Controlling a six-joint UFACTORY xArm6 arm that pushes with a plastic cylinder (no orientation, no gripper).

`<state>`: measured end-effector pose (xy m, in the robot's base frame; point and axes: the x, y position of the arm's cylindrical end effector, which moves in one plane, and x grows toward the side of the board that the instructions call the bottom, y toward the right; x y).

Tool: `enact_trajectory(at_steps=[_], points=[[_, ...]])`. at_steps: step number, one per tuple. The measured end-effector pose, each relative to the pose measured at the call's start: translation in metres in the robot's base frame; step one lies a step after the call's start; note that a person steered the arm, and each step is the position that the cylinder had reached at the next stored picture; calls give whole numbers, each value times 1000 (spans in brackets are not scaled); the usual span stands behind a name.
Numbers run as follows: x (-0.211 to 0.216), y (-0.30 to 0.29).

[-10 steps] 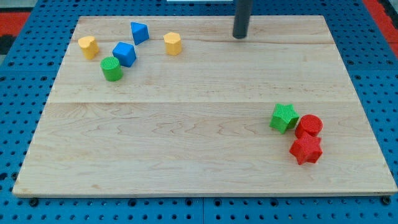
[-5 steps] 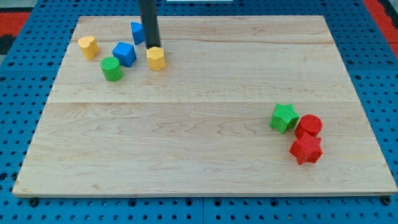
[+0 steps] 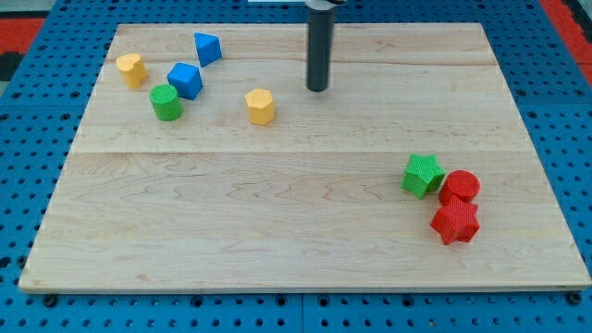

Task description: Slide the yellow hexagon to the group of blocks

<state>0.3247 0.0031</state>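
Observation:
The yellow hexagon (image 3: 261,105) lies on the wooden board (image 3: 296,231), left of centre in the upper half. My tip (image 3: 318,89) stands to the hexagon's upper right, apart from it. A group of three blocks sits at the view's lower right: a green star (image 3: 422,174), a red cylinder (image 3: 460,187) and a red star-like block (image 3: 455,222). Another group sits at the upper left: a yellow block (image 3: 130,68), a blue cube (image 3: 185,80), a green cylinder (image 3: 166,102) and a blue triangular block (image 3: 206,47).
The board lies on a blue pegboard surface (image 3: 37,139). A red area (image 3: 18,28) shows at the view's top left corner.
The hexagon slid down and left, then right to its place now. My tip swept left across the board's top, then moved back right, away from the hexagon.

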Motion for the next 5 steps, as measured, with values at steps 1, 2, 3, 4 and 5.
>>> enact_trajectory(at_steps=[1, 2, 3, 4, 5], points=[[4, -44], [13, -45], [47, -46], [46, -71], [66, -91]])
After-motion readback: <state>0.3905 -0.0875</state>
